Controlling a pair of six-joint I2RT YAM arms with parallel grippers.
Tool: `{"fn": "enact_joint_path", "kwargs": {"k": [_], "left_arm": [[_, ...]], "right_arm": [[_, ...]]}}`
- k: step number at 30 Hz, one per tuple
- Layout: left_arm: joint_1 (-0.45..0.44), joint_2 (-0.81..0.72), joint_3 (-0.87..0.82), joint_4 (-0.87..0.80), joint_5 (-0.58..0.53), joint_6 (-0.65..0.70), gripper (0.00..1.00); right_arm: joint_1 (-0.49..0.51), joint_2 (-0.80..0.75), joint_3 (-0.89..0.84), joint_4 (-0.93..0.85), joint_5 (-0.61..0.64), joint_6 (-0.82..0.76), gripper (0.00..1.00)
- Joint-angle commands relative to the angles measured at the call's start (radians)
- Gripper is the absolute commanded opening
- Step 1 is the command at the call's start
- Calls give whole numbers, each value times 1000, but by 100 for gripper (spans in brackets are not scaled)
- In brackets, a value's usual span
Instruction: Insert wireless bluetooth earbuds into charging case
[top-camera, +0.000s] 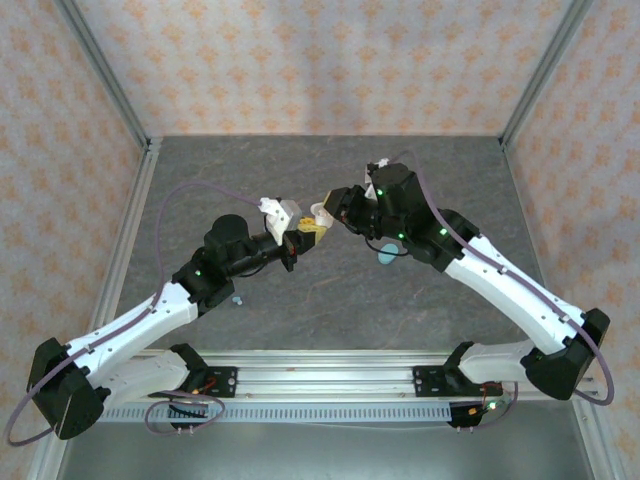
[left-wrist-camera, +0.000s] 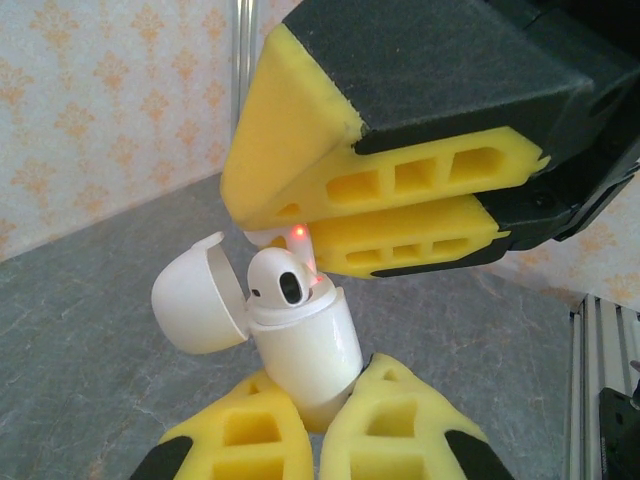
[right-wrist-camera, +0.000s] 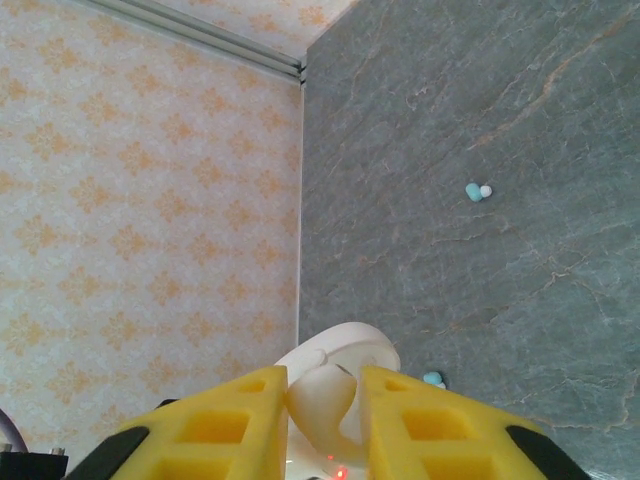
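1. Grey marbled tabletop (top-camera: 300, 170) fenced by walls (top-camera: 300, 60) papered in a pale orange pattern; two arms reach inward and meet above its middle.
2. White charging case (left-wrist-camera: 305, 345) is held off the table at a tilt; its lid (left-wrist-camera: 195, 305) is swung open to the left in the left wrist view; one white earbud (left-wrist-camera: 280, 280) sits in the case, its rounded head poking above the rim; a small red light glows just above it.
3. Left gripper (left-wrist-camera: 325, 390) has its yellow fingers clamped on the lower body of the case, one on each side.
4. Right gripper (right-wrist-camera: 322, 405) hangs just above the seated earbud; its yellow fingers stand a little apart with a narrow gap between them; whether the tips touch the earbud cannot be told.
5. On the table, well apart from the case, lies a teal bud (right-wrist-camera: 474, 192) with a white tip; a second teal bud (right-wrist-camera: 433, 379) lies beside one of the right gripper's fingers in the right wrist view, partly hidden by it.
6. Pale blue round thing (top-camera: 385, 252) lies on the table partly under the right arm; too hidden to name.
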Motion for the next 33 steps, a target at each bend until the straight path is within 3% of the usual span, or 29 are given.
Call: {"fn": "enact_joint_path", "kwargs": {"k": [1, 13, 27, 33], "left_arm": [[-5, -12, 22, 74, 9, 14, 0], [-5, -21, 13, 69, 8, 18, 0], [-5, -56, 11, 42, 21, 25, 0], [-6, -65, 37, 13, 59, 16, 0]], "right_arm": [[7, 8, 31, -50, 9, -19, 26], [7, 2, 43, -54, 15, -25, 31], [7, -66, 81, -142, 147, -112, 39], [-26, -122, 49, -73, 81, -136, 45]]}}
